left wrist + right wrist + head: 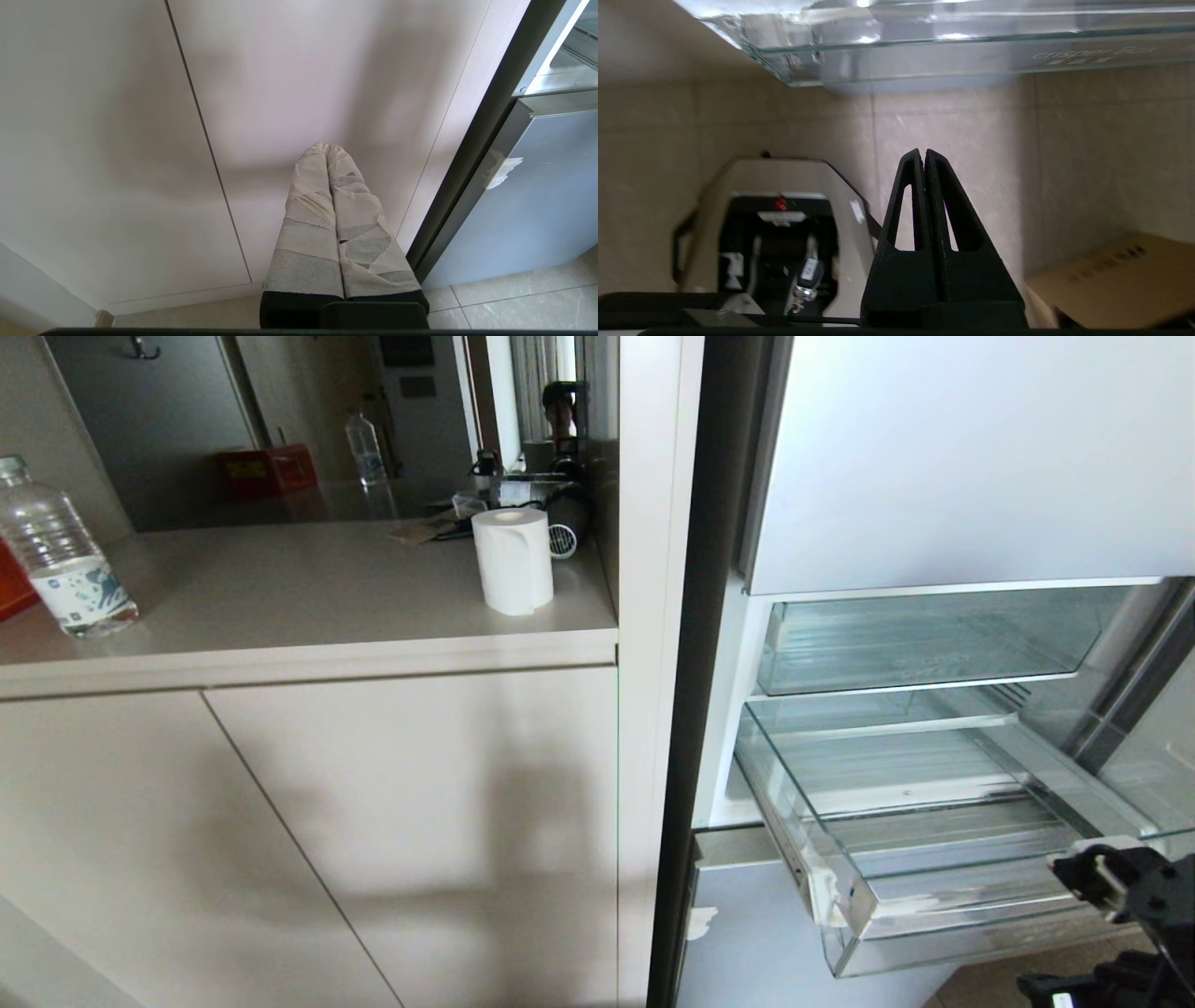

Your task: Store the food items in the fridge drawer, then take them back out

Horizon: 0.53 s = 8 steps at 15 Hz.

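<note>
The fridge drawer (971,933), the lower of two clear drawers, stands pulled out of the open fridge, and I see nothing in it. Its thick front lip (924,51) also shows in the right wrist view, beyond my fingers. The food items are out of view. My right arm (1148,896) hangs by the drawer's front right corner. My right gripper (923,151) is shut and holds nothing, pointing at the tiled floor below the drawer. My left gripper (327,147), wrapped in tape, is shut and empty, facing a cabinet door.
The upper clear drawer (915,644) sits pushed in. On the counter left of the fridge are a paper roll (512,560) and a water bottle (61,560). A cardboard box (1111,280) lies on the floor. A pale blue lower door front (537,210) is shut.
</note>
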Available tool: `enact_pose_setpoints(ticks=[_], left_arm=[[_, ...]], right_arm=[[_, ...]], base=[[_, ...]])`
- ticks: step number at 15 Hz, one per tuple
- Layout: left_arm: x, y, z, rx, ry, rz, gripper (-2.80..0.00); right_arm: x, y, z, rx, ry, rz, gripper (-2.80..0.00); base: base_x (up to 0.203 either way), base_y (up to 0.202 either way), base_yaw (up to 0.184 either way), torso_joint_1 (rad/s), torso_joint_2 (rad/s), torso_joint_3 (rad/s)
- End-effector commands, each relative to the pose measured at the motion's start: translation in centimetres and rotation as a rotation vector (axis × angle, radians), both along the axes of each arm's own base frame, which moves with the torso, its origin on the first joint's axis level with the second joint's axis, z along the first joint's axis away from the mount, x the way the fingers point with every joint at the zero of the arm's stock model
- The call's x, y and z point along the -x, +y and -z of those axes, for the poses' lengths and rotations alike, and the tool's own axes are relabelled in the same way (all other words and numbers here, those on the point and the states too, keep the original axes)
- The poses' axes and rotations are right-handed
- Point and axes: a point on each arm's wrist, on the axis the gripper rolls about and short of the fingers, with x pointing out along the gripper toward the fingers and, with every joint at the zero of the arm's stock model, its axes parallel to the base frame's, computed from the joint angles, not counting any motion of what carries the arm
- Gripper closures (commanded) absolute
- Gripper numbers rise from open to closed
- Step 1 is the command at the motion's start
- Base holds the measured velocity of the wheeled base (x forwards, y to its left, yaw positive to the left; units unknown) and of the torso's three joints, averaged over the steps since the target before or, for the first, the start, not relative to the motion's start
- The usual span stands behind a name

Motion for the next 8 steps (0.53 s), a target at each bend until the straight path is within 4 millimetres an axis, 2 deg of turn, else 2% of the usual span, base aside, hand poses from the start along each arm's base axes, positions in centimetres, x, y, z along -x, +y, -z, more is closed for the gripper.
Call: enact_pose_setpoints(ticks=[1, 4, 6, 8], left_arm=[[0.0, 0.0, 0.0, -0.001, 0.002, -0.002, 0.00], [0.0, 0.0, 0.0, 0.000, 0.002, -0.002, 0.00], [0.0, 0.0, 0.0, -0.002, 0.002, -0.002, 0.00], [0.0, 0.0, 0.0, 0.000, 0.002, -0.002, 0.00]], right_arm=[[-1.9, 1.3, 2.3, 0.086, 0.134, 0.002, 0.00], [-4.4, 2.9, 4.7, 0.138, 0.214, 0.004, 0.00], [-7.3, 4.0, 6.4, 0.154, 0.226, 0.014, 0.00], [-10.7, 5.0, 7.0, 0.113, 0.168, 0.020, 0.00]], base=[[0.000, 0.000, 0.000, 0.000, 0.00, 0.000], [0.000, 0.000, 0.000, 0.000, 0.00, 0.000], [0.000, 0.000, 0.000, 0.000, 0.00, 0.000], [0.000, 0.000, 0.000, 0.000, 0.00, 0.000]])
